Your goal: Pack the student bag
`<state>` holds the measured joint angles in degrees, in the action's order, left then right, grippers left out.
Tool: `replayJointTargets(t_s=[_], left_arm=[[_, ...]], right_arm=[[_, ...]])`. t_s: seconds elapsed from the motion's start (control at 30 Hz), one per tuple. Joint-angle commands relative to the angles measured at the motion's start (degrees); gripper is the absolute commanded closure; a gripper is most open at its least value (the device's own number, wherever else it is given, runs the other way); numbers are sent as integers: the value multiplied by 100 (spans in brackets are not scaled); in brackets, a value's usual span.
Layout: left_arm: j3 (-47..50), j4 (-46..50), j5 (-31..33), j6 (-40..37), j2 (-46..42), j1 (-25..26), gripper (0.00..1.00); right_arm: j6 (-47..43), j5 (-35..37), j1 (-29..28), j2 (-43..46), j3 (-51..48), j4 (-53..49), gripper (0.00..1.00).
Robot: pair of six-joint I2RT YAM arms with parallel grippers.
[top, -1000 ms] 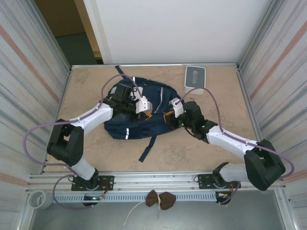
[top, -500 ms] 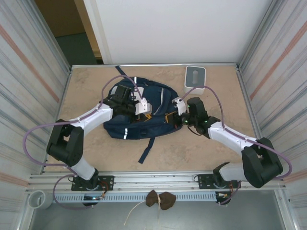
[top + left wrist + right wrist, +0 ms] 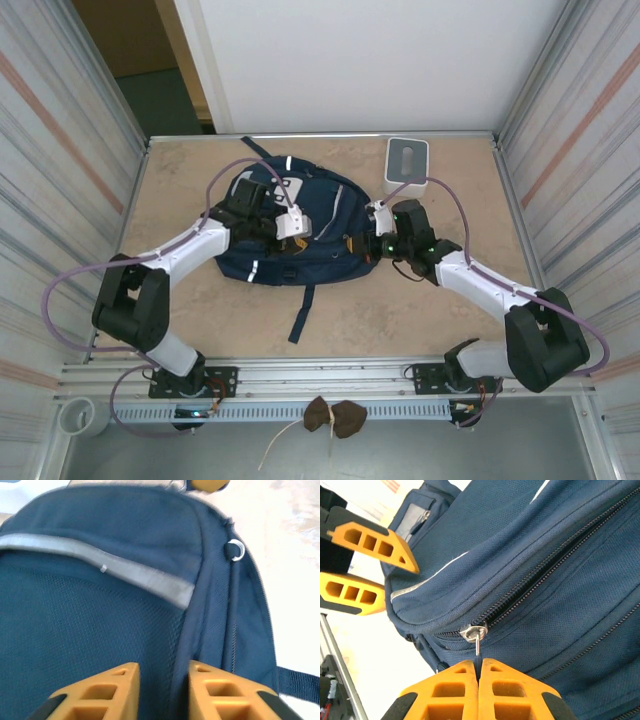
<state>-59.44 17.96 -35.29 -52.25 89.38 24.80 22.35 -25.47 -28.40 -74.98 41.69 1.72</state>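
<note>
Top external view: we see the bag [image 3: 325,250] lying flat mid-table, nearer the back edge, one strap trailing toward the near edge. The right gripper [image 3: 479,667] is clamped on the zip pull [image 3: 475,632] at the bag's right end. The left gripper [image 3: 164,672] hangs over the fabric, fingers apart. A box [image 3: 406,165] stands at the back edge, near the bag. Bare table [image 3: 400,310] lies in front.

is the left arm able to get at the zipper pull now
Probably not: the right gripper is shut on the zipper pull, covering its tab. The left gripper stands open nearby.
</note>
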Motion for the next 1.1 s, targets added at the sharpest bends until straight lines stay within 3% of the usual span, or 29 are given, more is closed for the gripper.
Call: replayJointTargets(t_s=[0.0, 0.17, 0.37, 0.47, 0.6, 0.67, 0.8, 0.97, 1.07], left_arm=[[97, -37, 406, 143, -412, 123, 58], [122, -293, 913, 230, -508, 746, 44], [-318, -233, 1413, 207, -22, 1132, 46], [-471, -51, 1404, 83, 165, 1132, 64], [-270, -22, 1092, -192, -14, 938, 95], [-18, -104, 807, -377, -255, 766, 100], [570, -293, 406, -733, -731, 316, 100], [1064, -570, 226, -608, -1089, -215, 97], [1238, -721, 293, -479, -1201, -298, 86]], right_arm=[[484, 76, -156, -16, 8, 280, 100], [607, 261, -439, -56, -19, 516, 100], [672, 303, -524, -29, -62, 656, 100], [650, 395, -527, 74, -123, 625, 100], [245, 1180, -523, 154, -41, -81, 100], [50, 1748, -517, 134, 49, -449, 100], [-162, 2521, -551, -159, 359, -904, 100], [-134, 3036, -705, -665, 711, -882, 100], [-169, 2877, -827, -810, 803, -646, 100]])
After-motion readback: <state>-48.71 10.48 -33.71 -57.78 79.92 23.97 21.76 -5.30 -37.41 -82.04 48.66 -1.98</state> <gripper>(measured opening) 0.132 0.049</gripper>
